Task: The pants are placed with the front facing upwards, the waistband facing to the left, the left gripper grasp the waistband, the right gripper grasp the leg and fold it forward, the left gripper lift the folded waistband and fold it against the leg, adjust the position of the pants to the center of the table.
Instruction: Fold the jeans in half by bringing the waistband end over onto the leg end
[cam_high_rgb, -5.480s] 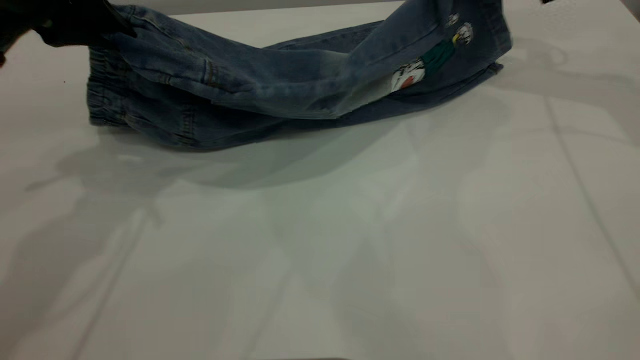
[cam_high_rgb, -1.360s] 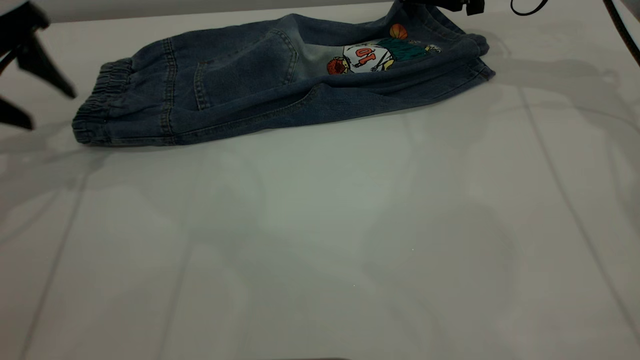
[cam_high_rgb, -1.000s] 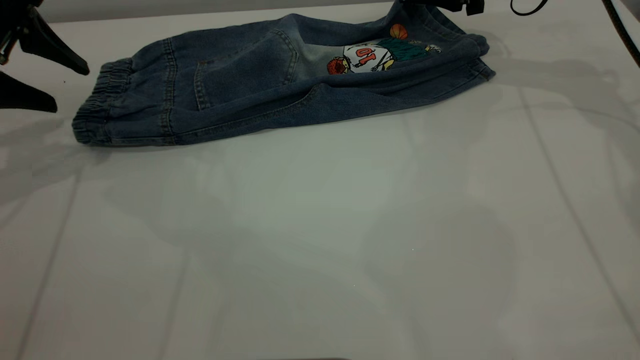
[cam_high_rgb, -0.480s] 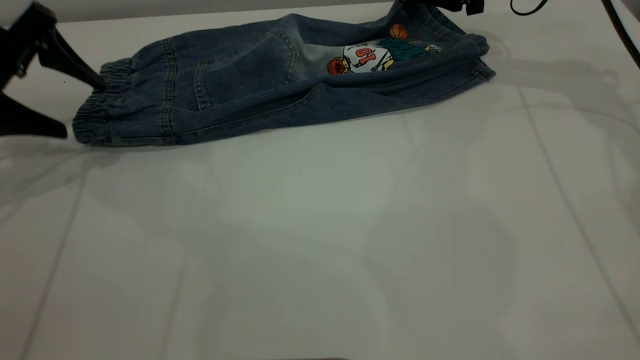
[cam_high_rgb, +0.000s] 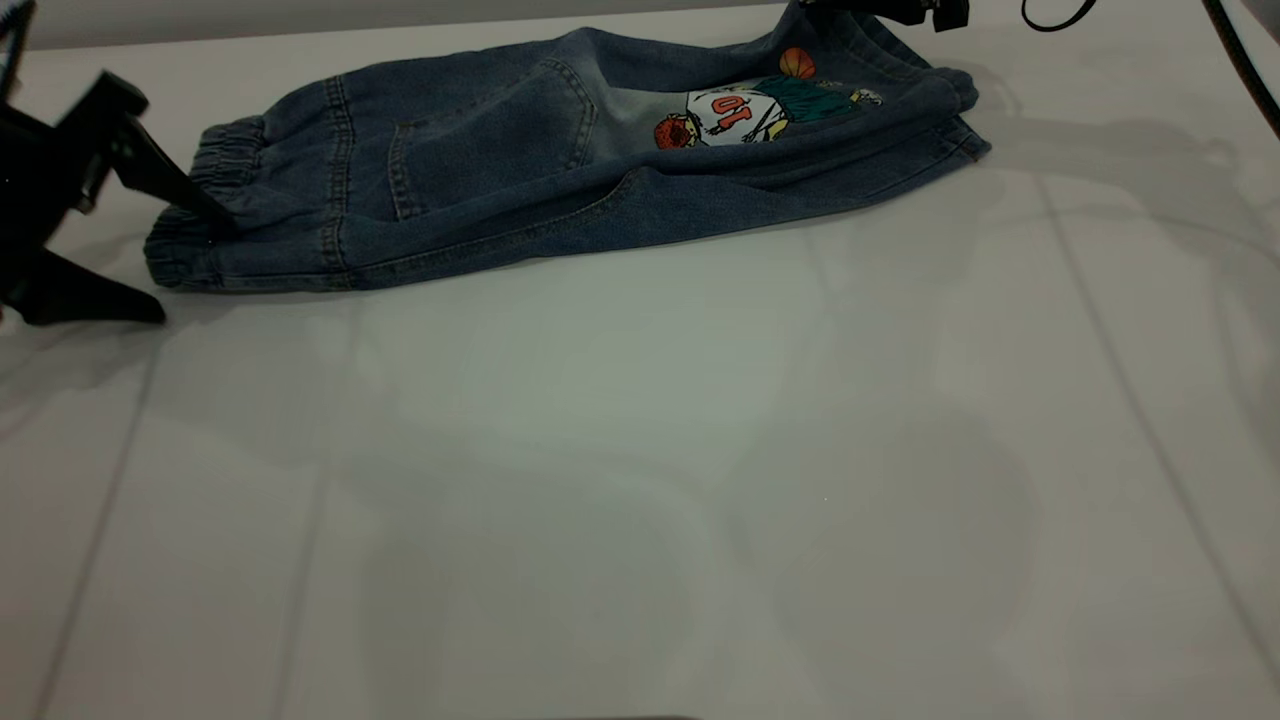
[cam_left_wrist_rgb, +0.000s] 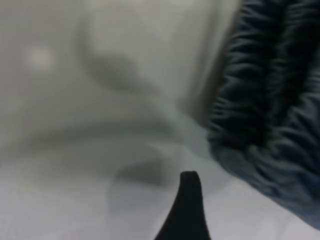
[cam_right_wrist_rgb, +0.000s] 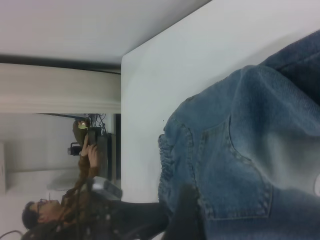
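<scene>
the pants (cam_high_rgb: 520, 170) lie at the table's (cam_high_rgb: 640, 480) far edge, already folded lengthwise with the numbered print up. the left gripper (cam_high_rgb: 175, 255) gapes wide around the waistband (cam_high_rgb: 205, 215), unclosed. right gripper's state: cannot tell. second fold and centring remain.

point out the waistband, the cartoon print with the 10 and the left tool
waistband (cam_high_rgb: 205, 205), exterior view: on the puckered elastic band at the pants' left end.
cartoon print (cam_high_rgb: 745, 108), exterior view: on the white jersey with the number.
left tool (cam_high_rgb: 170, 255), exterior view: midway between its two spread fingertips.
</scene>
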